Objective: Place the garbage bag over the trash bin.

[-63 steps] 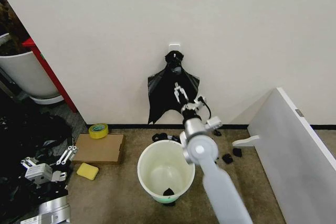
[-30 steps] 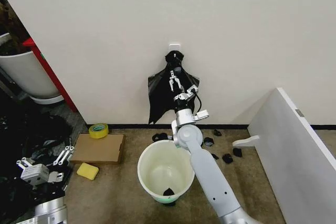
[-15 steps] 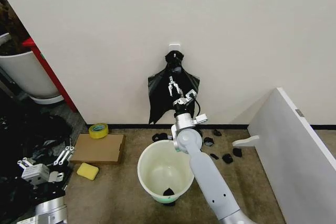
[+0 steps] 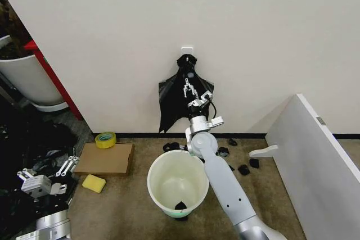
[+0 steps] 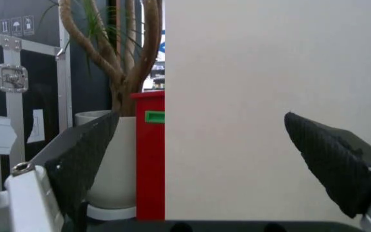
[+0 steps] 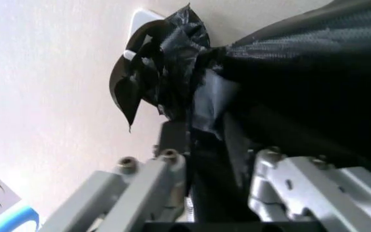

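Note:
The trash bin (image 4: pixel 160 179), round and cream-white with a pale green bottom, stands on the carpet below the wall hook. A bunch of black bags (image 4: pixel 171 100) hangs by its knotted top (image 6: pixel 166 53) from that hook. My right gripper (image 4: pixel 189 86) reaches over the bin to the bunch, just under the knot. It (image 6: pixel 202 133) is shut on a fold of thin glossy black plastic, the garbage bag (image 6: pixel 214 104), still part of the bunch. My left gripper (image 4: pixel 70 163) waits low at the left, open (image 5: pixel 200 116) and holding nothing.
A cardboard box (image 4: pixel 106 158), a yellow tape roll (image 4: pixel 105 139) and a yellow sponge (image 4: pixel 93 183) lie left of the bin. Small black scraps (image 4: pixel 243 168) dot the carpet. A white board (image 4: pixel 315 167) leans at the right. A white tub (image 4: pixel 28 80) with a red post (image 4: pixel 53 77) stands far left.
My right arm was already stretched out to the wall. Its gripper moved slightly in toward the hanging bunch. The left arm barely moved.

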You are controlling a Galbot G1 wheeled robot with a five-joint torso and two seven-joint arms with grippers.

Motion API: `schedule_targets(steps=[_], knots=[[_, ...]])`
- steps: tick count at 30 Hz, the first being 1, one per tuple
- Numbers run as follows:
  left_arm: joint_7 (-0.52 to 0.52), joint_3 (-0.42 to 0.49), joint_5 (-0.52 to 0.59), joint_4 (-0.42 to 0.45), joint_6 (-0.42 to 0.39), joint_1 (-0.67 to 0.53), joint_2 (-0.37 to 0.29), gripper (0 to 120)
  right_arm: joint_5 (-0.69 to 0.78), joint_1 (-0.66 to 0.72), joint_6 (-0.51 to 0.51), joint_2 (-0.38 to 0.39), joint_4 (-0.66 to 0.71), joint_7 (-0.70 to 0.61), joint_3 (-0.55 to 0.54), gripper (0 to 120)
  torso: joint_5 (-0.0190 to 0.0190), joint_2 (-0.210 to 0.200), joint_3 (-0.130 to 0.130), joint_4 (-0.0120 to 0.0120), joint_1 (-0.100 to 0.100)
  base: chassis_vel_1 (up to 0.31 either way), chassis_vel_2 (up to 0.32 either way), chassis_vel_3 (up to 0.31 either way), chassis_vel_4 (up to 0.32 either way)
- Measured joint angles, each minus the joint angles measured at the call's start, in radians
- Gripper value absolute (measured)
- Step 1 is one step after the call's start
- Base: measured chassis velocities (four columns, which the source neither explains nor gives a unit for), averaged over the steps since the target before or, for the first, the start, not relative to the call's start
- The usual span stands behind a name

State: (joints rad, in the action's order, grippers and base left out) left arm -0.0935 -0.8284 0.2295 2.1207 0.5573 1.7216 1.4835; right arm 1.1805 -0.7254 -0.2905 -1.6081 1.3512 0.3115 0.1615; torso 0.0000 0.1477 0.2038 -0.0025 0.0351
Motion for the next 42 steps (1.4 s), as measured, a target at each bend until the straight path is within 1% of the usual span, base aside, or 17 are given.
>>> schedule_targets(steps=[3, 16, 23, 24, 27, 28, 32, 34, 35, 41, 42], knots=[[0.0, -0.001, 0.0, -0.001, 0.0, -0.001, 0.0, 100, -0.005, -0.006, -0.002, 0.0, 0.005, 0.0, -0.004, 0, -0.0001, 0.0, 0.0, 0.0, 0.0, 0.0, 0.0, 0.0, 0.0], [-0.002, -0.004, 0.004, -0.002, 0.0, -0.005, 0.001, 100, -0.046, -0.118, -0.02, 0.002, 0.115, 0.007, -0.065, 0, 0.0, 0.0, 0.0, 0.0, 0.0, 0.0, 0.0, 0.0, 0.0], [-0.002, -0.004, 0.006, 0.003, 0.002, -0.008, 0.001, 100, -0.11, -0.205, -0.039, 0.073, 0.162, 0.028, -0.122, 0, 0.0001, 0.0, 0.0, -0.0001, 0.0, 0.0, 0.0, 0.0, 0.0], [-0.002, -0.004, 0.006, 0.003, 0.002, -0.008, 0.001, 100, -0.11, -0.205, -0.039, 0.073, 0.162, 0.028, -0.122, 0, 0.0001, 0.0, 0.0, -0.0001, 0.0, 0.0, 0.0, 0.0, 0.0], [-0.004, -0.005, 0.007, 0.01, 0.003, -0.007, 0.0, 100, -0.17, -0.245, -0.063, 0.121, 0.162, 0.088, -0.155, 0, 0.0, 0.0, 0.0, 0.0, 0.0, 0.0, 0.0, 0.0, 0.0], [-0.004, -0.005, 0.007, 0.01, 0.003, -0.007, 0.0, 100, -0.17, -0.245, -0.063, 0.121, 0.162, 0.088, -0.155, 0, 0.0, 0.0, 0.0, 0.0, 0.0, 0.0, 0.0, 0.0, 0.0], [-0.005, -0.014, 0.018, 0.021, 0.004, -0.005, -0.007, 100, -0.228, -0.272, -0.097, 0.173, 0.133, 0.19, -0.182, 0, 0.0001, 0.0, 0.0, 0.0, 0.0, 0.0, 0.0, 0.0, 0.0], [-0.006, -0.016, 0.022, 0.027, 0.004, -0.004, -0.011, 100, -0.26, -0.28, -0.118, 0.199, 0.112, 0.251, -0.185, 0, 0.0001, 0.0, 0.0, 0.0001, 0.0, 0.0, 0.0, 0.0, 0.0], [-0.006, -0.016, 0.022, 0.027, 0.004, -0.004, -0.011, 100, -0.26, -0.28, -0.118, 0.199, 0.112, 0.251, -0.185, 0, 0.0001, 0.0, 0.0, 0.0001, 0.0, 0.0, 0.0, 0.0, 0.0], [-0.006, -0.017, 0.024, 0.038, 0.004, -0.002, -0.013, 100, -0.325, -0.289, -0.156, 0.265, 0.072, 0.379, -0.171, 0, 0.0001, 0.0, 0.0, 0.0, 0.0, 0.0, 0.0, 0.0, 0.0], [-0.006, -0.017, 0.024, 0.038, 0.004, -0.002, -0.013, 100, -0.325, -0.289, -0.156, 0.265, 0.072, 0.379, -0.171, 0, 0.0001, 0.0, 0.0, 0.0, 0.0, 0.0, 0.0, 0.0, 0.0]])
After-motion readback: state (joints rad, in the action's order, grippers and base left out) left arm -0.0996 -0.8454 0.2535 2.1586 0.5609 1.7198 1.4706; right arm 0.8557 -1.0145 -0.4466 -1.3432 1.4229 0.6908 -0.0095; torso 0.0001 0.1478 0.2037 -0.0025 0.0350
